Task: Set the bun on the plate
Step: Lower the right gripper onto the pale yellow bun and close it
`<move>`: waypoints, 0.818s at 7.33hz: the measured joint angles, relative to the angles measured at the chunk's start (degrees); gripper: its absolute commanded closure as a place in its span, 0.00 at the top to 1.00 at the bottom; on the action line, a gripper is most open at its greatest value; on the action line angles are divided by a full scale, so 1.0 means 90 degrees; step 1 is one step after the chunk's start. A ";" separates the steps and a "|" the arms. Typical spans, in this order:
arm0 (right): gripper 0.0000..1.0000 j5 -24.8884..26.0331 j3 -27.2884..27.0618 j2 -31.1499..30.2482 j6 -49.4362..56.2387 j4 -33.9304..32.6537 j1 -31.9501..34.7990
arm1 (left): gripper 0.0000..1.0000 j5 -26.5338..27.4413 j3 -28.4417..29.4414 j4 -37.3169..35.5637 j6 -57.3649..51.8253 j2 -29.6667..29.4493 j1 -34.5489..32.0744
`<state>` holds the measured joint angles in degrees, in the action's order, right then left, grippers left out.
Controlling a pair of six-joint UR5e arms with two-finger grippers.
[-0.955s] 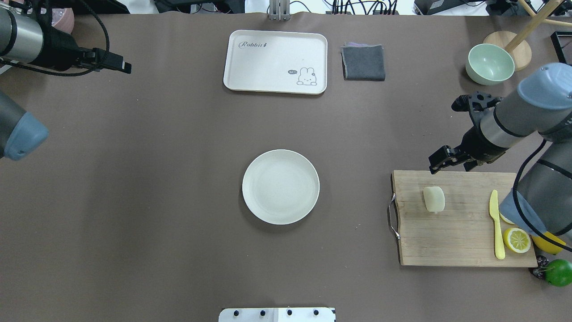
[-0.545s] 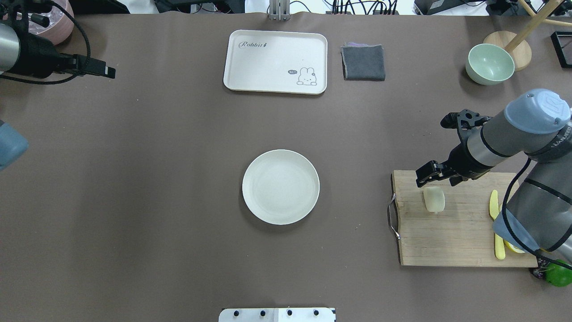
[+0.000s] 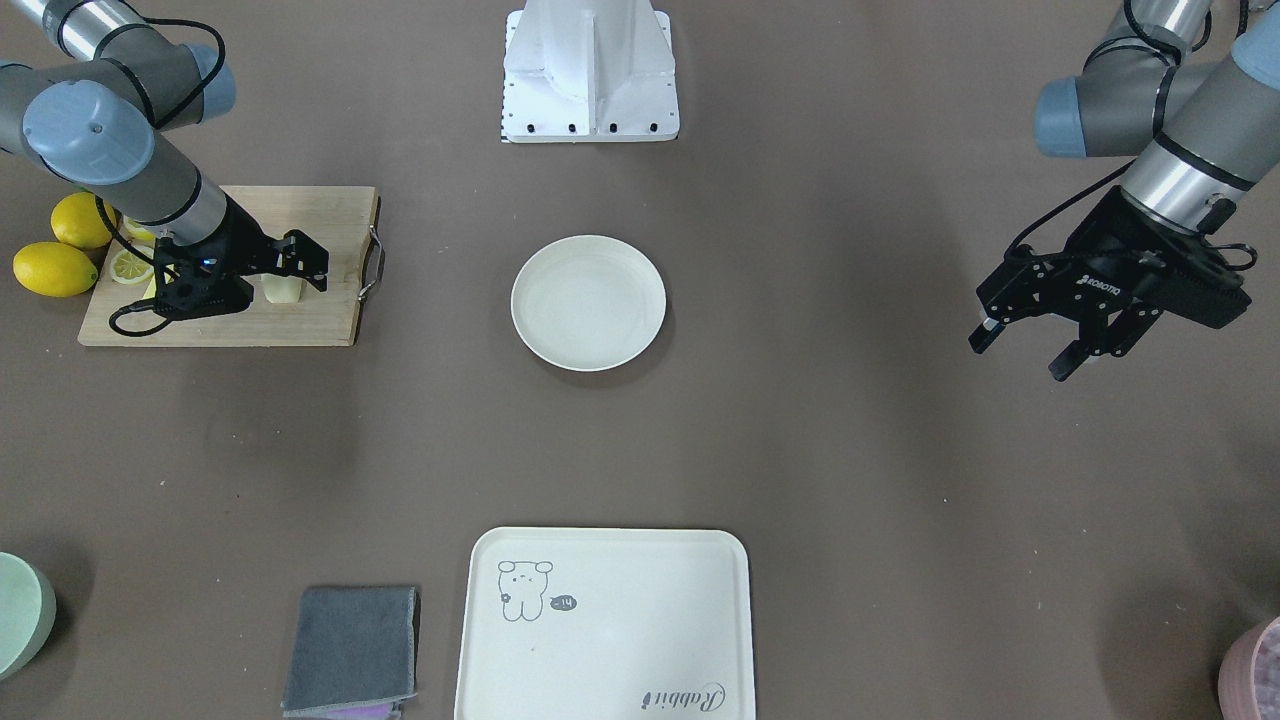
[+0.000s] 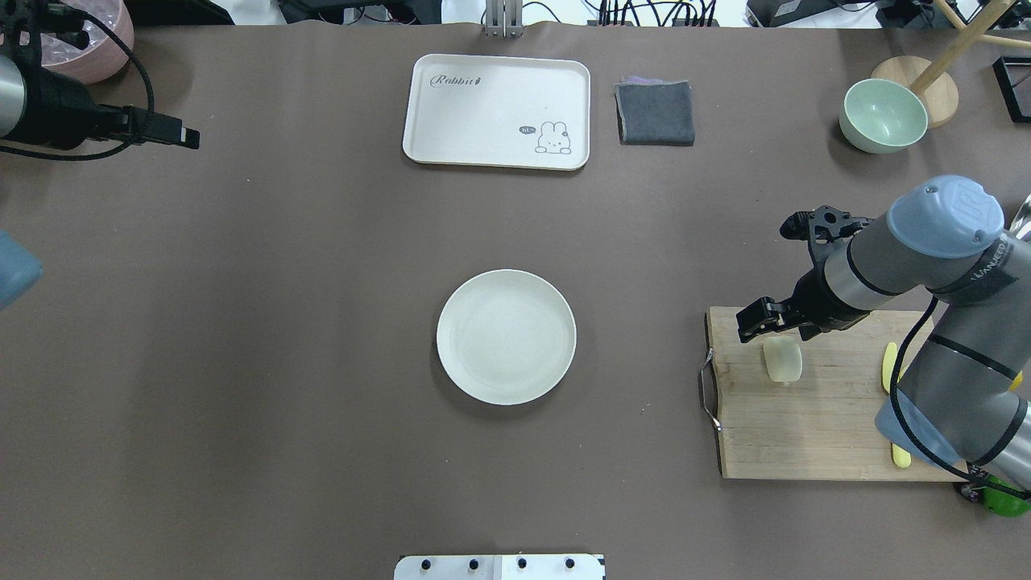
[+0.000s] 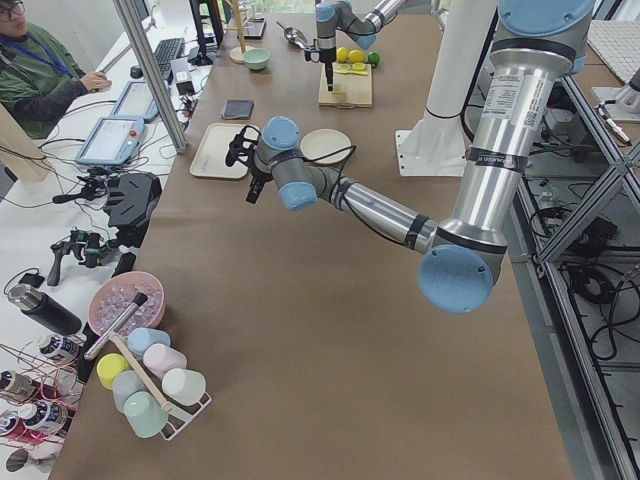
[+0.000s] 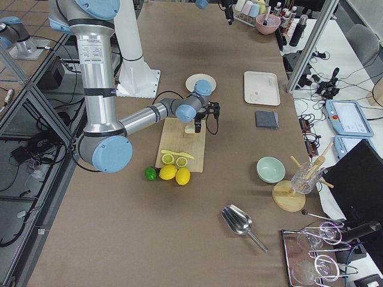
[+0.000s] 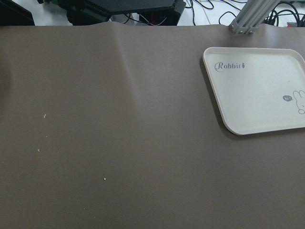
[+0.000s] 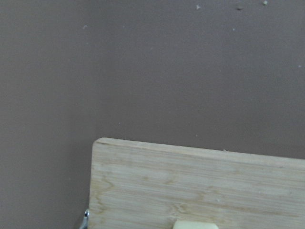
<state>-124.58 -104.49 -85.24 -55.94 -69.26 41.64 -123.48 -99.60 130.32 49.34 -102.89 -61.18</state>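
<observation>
Silver-grey arms [image 3: 1190, 160], blue caps [image 4: 946, 216], black cables [image 3: 1060, 215]

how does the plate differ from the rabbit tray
The plate is round and plain; the tray is rectangular with a rabbit drawing. The tray is larger than the plate. The plate sits in the middle of the table; the tray lies near its far edge. Both are off-white with raised rims.

Right hand [image 6: 200, 124], perhaps above bun [image 6: 190, 129]
</observation>
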 measured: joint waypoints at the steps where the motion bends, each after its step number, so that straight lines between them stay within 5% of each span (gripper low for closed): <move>1: 0.33 0.0024 -0.0008 -0.0033 -0.0003 0.0000 -0.0038 | 0.98 0.0005 0.0002 -0.0002 -0.0002 0.0001 0.0000; 2: 0.10 0.0036 -0.0015 -0.0031 0.0003 0.0000 -0.0063 | 0.98 0.0035 -0.0005 0.0000 0.0011 0.0002 0.0001; 3: 0.00 0.0043 -0.0026 -0.0010 0.0016 0.0003 -0.0077 | 0.98 0.0163 -0.0011 0.0001 0.0048 0.0007 0.0013; 6: 0.00 0.0091 -0.0063 0.0017 -0.0064 0.0001 -0.0086 | 0.98 0.0527 -0.0025 0.0002 0.0184 0.0076 0.0075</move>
<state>-123.76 -105.06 -85.09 -56.51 -69.25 40.87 -118.74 -99.82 130.34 51.00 -102.20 -60.51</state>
